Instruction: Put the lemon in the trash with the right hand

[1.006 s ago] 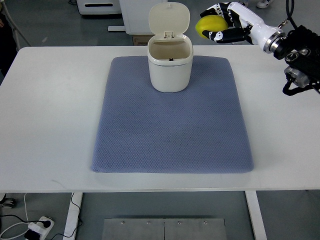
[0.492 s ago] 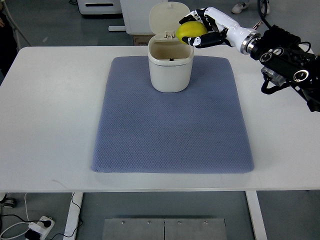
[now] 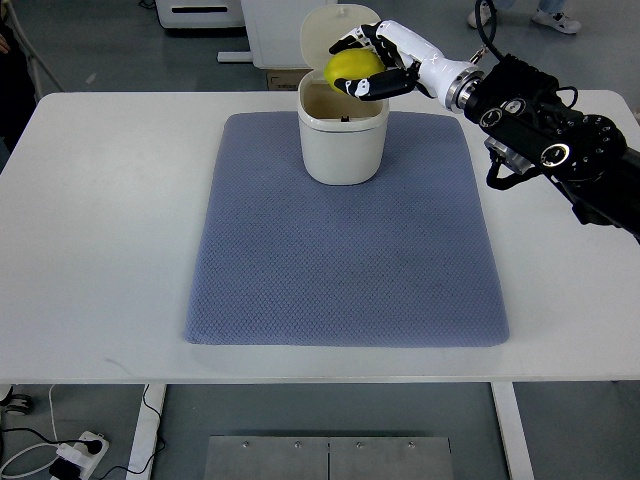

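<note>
1. Risk: if you release early, the lemon (image 3: 354, 68) could strike the near rim of the trash bin (image 3: 342, 135) below the right hand (image 3: 370, 62) and bounce onto the blue mat (image 3: 345, 240) or the bench (image 3: 100, 200). Likely cause: the fruit looks to sit over the rim's right portion rather than plainly over the centre of the opening; from this steep view you cannot judge height.
2. Risk: the raised lid (image 3: 335, 35) stands just behind and to the left of the hand. Pushing further in could knock it, or tip the light bin.
3. Risk: opening unevenly could roll the lemon sideways off the fingers (image 3: 372, 88) instead of straight down.
4. Hand state: the right hand is closed around the lemon, dark-tipped fingers wrapped over its top and underside. No contact with bin or lid is discernible.
5. Lemon location: in the hand's grasp, above the bin mouth, not yet inside.
6. Left arm: not visible.
</note>
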{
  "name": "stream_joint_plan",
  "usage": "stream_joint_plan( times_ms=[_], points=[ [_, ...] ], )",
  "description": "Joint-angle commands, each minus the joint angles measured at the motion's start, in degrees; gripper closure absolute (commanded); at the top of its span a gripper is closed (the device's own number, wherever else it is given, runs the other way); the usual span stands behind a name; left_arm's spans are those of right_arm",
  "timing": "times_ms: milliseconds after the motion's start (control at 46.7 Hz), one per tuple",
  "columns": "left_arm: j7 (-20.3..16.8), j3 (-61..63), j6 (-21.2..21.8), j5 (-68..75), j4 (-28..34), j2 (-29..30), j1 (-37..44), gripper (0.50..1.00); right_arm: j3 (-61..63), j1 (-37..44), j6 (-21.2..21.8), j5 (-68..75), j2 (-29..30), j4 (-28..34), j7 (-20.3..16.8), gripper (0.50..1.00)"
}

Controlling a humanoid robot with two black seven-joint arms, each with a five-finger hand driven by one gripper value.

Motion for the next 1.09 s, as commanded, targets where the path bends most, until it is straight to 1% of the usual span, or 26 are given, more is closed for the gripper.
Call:
stream_joint_plan(
  times_ms=[0,21,64,128,321,407,492,578,749,813,1070],
  points=[
    [0.0,0.0,0.02,0.0,0.0,0.0,0.0,0.5,0.05,-0.28,-0.14,0.0,0.13,-0.09,-0.03,0.915],
    [0.0,0.0,0.02,0.0,0.0,0.0,0.0,0.5,0.05,-0.45,-0.23,0.0,0.13,-0.09,-0.03,0.894],
    [0.0,0.0,-0.07,0.0,0.0,0.0,0.0,0.5,0.22,-0.63,-0.32,0.08,0.13,-0.09,-0.11,0.831],
    [0.0,0.0,0.02,0.0,0.0,0.0,0.0,0.5,0.31,-0.72,-0.32,0.17,0.13,-0.09,-0.55,0.758],
    [0.0,0.0,0.02,0.0,0.0,0.0,0.0,0.5,0.31,-1.24,-0.23,0.7,0.04,-0.09,-0.91,0.668],
    [0.0,0.0,0.02,0.0,0.0,0.0,0.0,0.5,0.4,-1.24,-0.23,0.7,0.04,-0.01,-0.91,0.609],
    [0.0,0.0,0.02,0.0,0.0,0.0,0.0,0.5,0.31,-1.24,-0.23,0.79,-0.05,0.08,-0.82,0.565],
    [0.0,0.0,-0.07,0.0,0.0,0.0,0.0,0.5,0.4,-1.15,-0.23,0.79,-0.14,0.35,-0.73,0.534],
    [0.0,0.0,0.02,0.0,0.0,0.0,0.0,0.5,0.4,-1.24,0.12,0.79,-0.58,0.61,-0.38,0.525],
    [0.0,0.0,-0.07,0.0,0.0,0.0,0.0,0.5,0.4,-1.33,0.65,0.79,-1.63,0.87,-0.29,0.523],
    [0.0,0.0,-0.07,0.0,0.0,0.0,0.0,0.5,0.49,-2.82,0.56,0.79,-6.72,6.14,-0.03,0.523]
  ],
)
